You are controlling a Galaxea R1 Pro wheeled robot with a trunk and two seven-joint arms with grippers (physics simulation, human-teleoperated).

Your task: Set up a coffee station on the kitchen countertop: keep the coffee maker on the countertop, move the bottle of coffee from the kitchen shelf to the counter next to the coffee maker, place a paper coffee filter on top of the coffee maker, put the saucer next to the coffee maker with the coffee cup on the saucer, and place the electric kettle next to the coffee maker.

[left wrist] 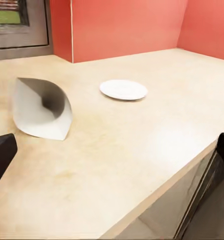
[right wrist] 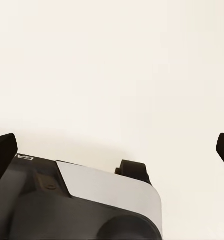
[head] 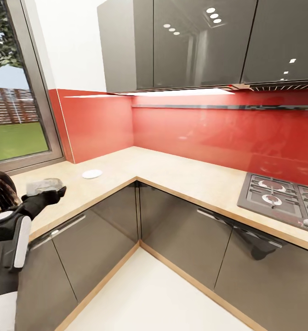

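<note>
left tool (left wrist: 112, 150) gapes empty above the counter (left wrist: 142, 145); lower squarely over the filter (left wrist: 41, 107) (flimsy), short of the saucer (left wrist: 123, 89); right tool (right wrist: 112, 150) open.

red backsplash (head: 209, 133) | grey cabinets (head: 195, 41) | beige countertop (head: 181, 174) | window (head: 11, 92)

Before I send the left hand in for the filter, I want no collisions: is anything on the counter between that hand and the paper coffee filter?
Nothing visible. In the left wrist view the white cone-shaped paper coffee filter lies on bare beige countertop ahead of the open left hand; the small round white saucer sits farther back, off to one side.
</note>
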